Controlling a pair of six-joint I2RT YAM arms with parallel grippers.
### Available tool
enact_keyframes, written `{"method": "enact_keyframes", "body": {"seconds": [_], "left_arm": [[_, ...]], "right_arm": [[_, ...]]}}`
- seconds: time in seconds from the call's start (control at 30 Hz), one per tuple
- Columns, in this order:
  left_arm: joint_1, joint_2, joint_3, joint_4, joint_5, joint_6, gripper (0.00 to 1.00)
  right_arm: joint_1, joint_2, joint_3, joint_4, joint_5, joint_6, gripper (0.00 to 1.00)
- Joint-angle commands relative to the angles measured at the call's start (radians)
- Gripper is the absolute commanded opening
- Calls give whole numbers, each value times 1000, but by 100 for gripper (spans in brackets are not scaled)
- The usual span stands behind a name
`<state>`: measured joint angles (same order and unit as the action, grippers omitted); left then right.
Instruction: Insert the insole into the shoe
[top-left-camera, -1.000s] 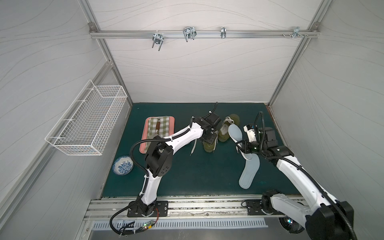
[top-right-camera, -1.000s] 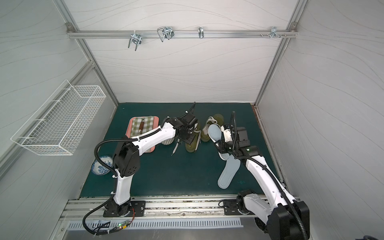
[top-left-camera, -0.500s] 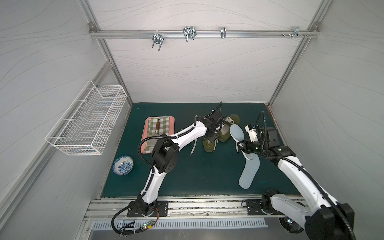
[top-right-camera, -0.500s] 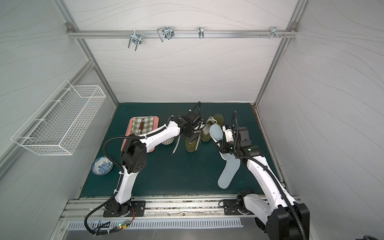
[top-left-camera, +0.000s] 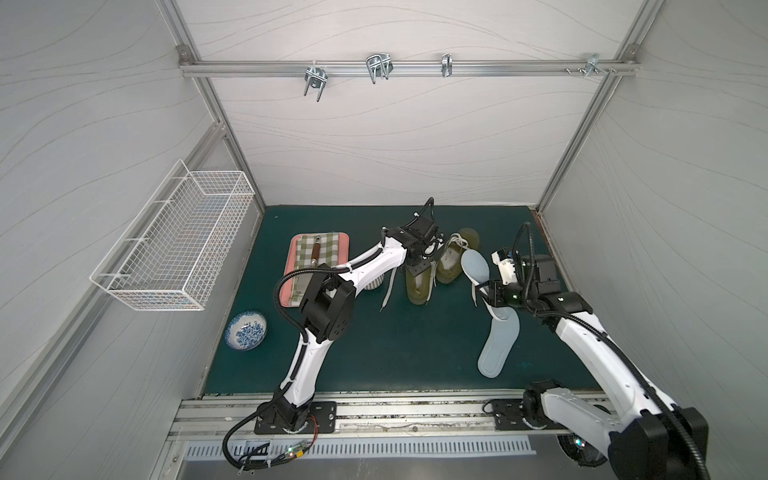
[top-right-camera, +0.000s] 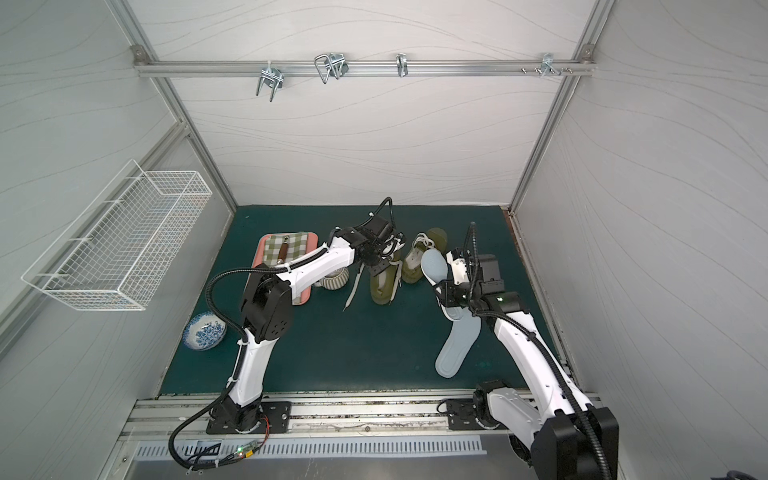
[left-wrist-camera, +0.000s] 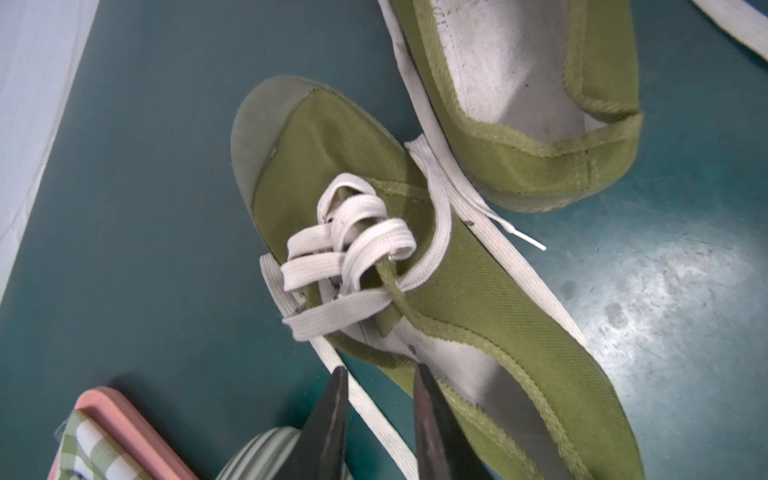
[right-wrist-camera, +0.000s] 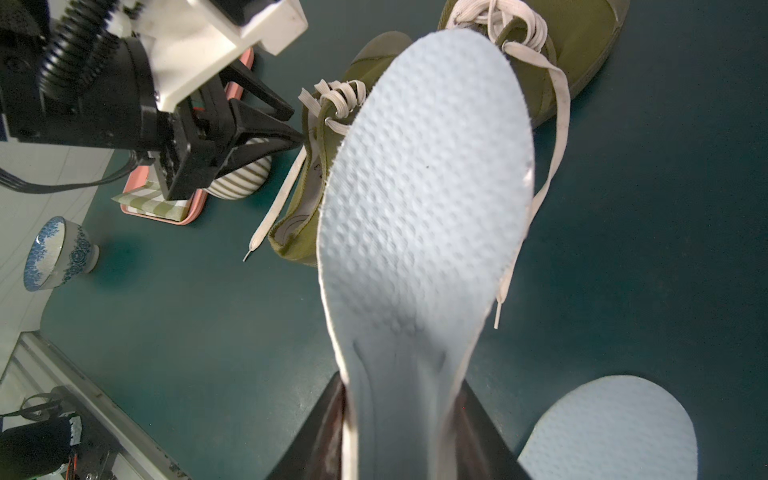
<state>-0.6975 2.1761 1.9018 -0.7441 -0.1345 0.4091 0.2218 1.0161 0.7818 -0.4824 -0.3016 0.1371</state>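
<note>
The insole (right-wrist-camera: 424, 199) is up off the mat (top-left-camera: 374, 353), pinched near its heel end between the fingers of the right gripper (right-wrist-camera: 401, 415). Its toe points away from that gripper. Just past the toe lies the shoe (left-wrist-camera: 457, 270), opening upward. The left gripper (left-wrist-camera: 379, 374) sits at its rim, fingers a narrow gap apart with the rim's edge and a lace (left-wrist-camera: 365, 407) between them — whether they actually grip, I cannot tell.

Compared with a second ago the insole has hardly moved, while the left gripper has shifted a little over the shoe. I read that as bracing — the shoe being steadied before the toe is fed in, so insertion has not yet begun.

A spare insole (top-left-camera: 496, 340) lies flat below and behind the right gripper. A second shoe (top-left-camera: 455, 257) stands just beside the first, on the far side from the left gripper.
</note>
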Motion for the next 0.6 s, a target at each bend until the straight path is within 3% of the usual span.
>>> {"method": "enact_keyframes", "body": {"seconds": [0.0, 0.57], "left_arm": [[-2, 30, 9, 49, 13, 50, 27], [-3, 73, 18, 97, -61, 103, 26]], "right_arm": [[-6, -5, 37, -22, -19, -22, 39], [-13, -5, 40, -29, -24, -24, 39]]}}
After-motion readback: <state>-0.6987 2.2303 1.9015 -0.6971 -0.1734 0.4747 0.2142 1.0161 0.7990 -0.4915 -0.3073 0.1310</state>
